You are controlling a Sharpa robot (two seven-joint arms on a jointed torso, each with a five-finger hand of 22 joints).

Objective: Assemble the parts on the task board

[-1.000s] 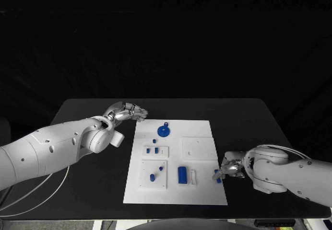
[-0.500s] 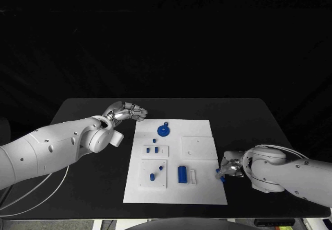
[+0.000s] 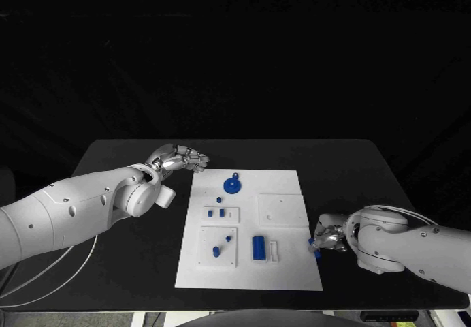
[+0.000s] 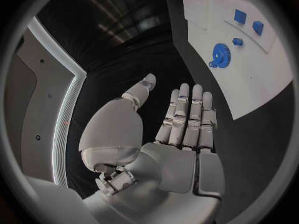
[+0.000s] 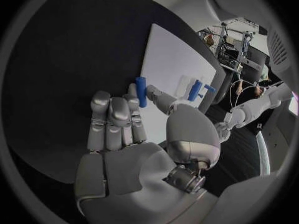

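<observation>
The white task board [image 3: 284, 187] lies mid-table with several blue parts on it: a round gear-like part [image 3: 233, 184], two small blocks [image 3: 216, 214], short pegs [image 3: 216, 252] and a long block [image 3: 259, 248]. At the board's right edge, my right hand [image 3: 331, 240] pinches a small blue peg [image 3: 314, 248] between thumb and finger. In the right wrist view the peg [image 5: 142, 91] stands up from the fingertips beside the board [image 5: 171, 59]. My left hand [image 3: 182, 160] hovers off the board's far left corner. Its fingers [image 4: 187, 119] are stretched out and it holds nothing.
The black table [image 3: 353, 170] reaches well beyond the board on all but the near side. A square raised plate [image 3: 280, 210] sits on the board's right half. The left wrist view shows the gear-like part [image 4: 220, 54] and small blocks [image 4: 248, 21] on the board.
My right hand with the blue peg has shifted slightly along the board's right edge. The left arm has not moved.
</observation>
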